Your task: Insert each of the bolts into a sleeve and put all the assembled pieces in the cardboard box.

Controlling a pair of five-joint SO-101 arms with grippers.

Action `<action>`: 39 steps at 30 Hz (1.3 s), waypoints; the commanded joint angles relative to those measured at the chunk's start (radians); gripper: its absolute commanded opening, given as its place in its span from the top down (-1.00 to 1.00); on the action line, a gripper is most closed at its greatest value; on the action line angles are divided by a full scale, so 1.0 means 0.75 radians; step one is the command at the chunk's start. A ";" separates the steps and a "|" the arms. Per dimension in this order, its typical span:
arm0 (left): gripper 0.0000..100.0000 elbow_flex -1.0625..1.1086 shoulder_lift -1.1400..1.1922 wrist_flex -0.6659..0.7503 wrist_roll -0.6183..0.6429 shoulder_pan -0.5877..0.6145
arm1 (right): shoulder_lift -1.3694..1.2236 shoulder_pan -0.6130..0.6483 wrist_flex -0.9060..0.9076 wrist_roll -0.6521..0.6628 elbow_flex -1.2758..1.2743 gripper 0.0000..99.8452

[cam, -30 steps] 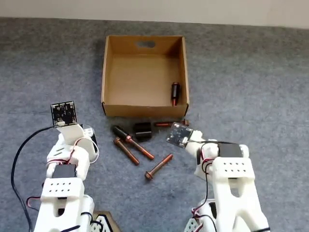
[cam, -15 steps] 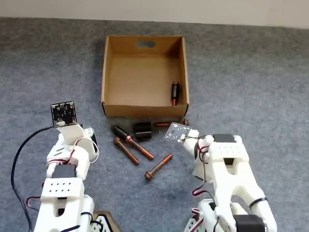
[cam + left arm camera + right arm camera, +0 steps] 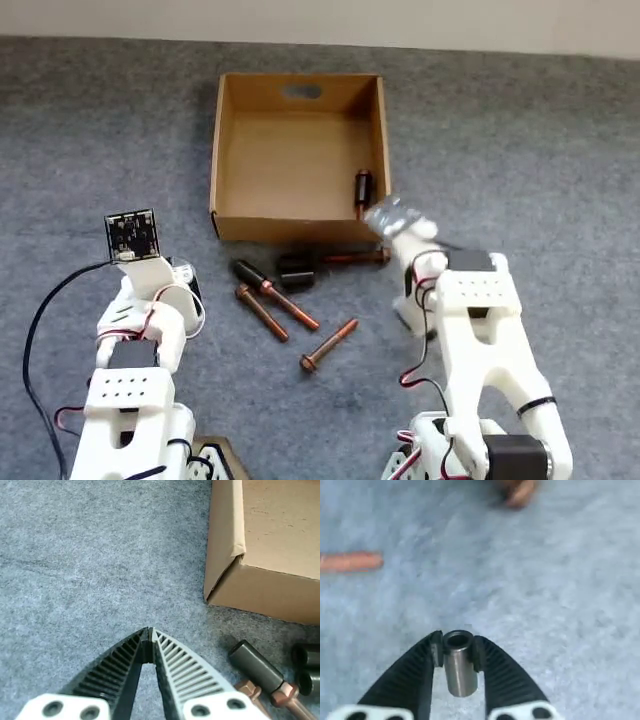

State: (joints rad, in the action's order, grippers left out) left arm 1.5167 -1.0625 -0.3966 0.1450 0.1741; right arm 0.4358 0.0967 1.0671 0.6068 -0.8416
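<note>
Dark metal sleeve [image 3: 459,670] is clamped by the right gripper [image 3: 457,641] over the carpet [image 3: 560,605]. The left gripper [image 3: 149,635] is held shut and empty at 7 o'clock of the cardboard box [image 3: 300,229]. One assembled piece [image 3: 363,190] is seen inside the box at 4 o'clock; loose bolts [image 3: 328,346] are scattered at its 6 o'clock.

Right of centre in the high view, the right arm's wrist [image 3: 397,216] is a smear that hides the cardboard box's [image 3: 300,228] near right corner and one end of a bolt [image 3: 345,257]. In the right wrist view, a blurred bolt shaft [image 3: 350,561] and an orange blob [image 3: 519,491] too soft to name are both cut by the frame edge. In the left wrist view, two sleeves [image 3: 306,655] run off the edge.
</note>
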 commanded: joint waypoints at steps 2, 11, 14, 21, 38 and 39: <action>0.94 -0.030 -0.009 0.029 0.006 -0.015 | -0.001 0.032 -0.013 -0.370 0.140 0.99; 0.94 -0.030 -0.009 0.029 0.006 -0.015 | -0.001 0.134 -0.009 -0.358 0.019 0.46; 0.94 -0.030 -0.009 0.029 0.006 -0.015 | -0.001 0.132 -0.009 -0.358 0.019 0.50; 0.94 -0.030 -0.009 0.029 0.006 -0.015 | -0.003 0.146 -0.011 -0.207 0.013 0.51; 0.94 -0.030 -0.009 0.029 0.006 -0.015 | -0.379 0.111 -0.206 0.074 0.009 0.76; 0.94 -0.030 -0.009 0.029 0.006 -0.015 | -0.388 0.109 -0.216 0.074 0.009 0.82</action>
State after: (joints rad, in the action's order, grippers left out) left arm 1.5167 -1.0625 -0.3966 0.1450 0.1741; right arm 0.1780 0.1872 0.9475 0.6498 -0.8493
